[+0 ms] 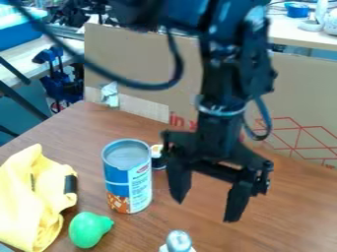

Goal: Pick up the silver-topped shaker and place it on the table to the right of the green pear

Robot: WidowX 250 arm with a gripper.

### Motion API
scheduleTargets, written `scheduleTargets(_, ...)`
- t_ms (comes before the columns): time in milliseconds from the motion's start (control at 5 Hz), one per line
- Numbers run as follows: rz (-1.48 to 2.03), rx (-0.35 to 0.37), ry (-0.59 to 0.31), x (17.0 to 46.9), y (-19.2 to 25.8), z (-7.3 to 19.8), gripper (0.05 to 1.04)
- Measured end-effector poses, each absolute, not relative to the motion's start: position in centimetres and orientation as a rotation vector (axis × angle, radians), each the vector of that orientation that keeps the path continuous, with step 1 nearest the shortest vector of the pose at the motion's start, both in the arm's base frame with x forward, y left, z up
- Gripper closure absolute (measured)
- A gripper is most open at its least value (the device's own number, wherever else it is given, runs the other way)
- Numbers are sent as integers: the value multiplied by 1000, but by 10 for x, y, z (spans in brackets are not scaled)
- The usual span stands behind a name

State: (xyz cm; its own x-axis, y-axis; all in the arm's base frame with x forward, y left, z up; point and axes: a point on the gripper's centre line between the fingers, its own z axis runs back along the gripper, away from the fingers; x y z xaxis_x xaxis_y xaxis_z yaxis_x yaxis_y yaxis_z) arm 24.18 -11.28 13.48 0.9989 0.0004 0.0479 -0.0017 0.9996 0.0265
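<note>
The black gripper hangs from the upper middle over the brown table, open, with nothing between its fingers. Just left of it stands an upright can with a blue and white label and an orange patterned base. Behind the can, partly hidden by it and the gripper, is a small dark jar with a pale lid. A green pear-shaped object lies at the lower left. Below the gripper, at the bottom edge, the silver top of a small white object shows.
A yellow cloth or bag lies crumpled along the left side of the table. A cardboard panel with red print stands along the back. A dark cable loops in front of it from the arm.
</note>
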Motion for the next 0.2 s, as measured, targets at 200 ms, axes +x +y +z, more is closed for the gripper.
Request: scheduleTargets(200,-162,123,28,276,-128,138,81)
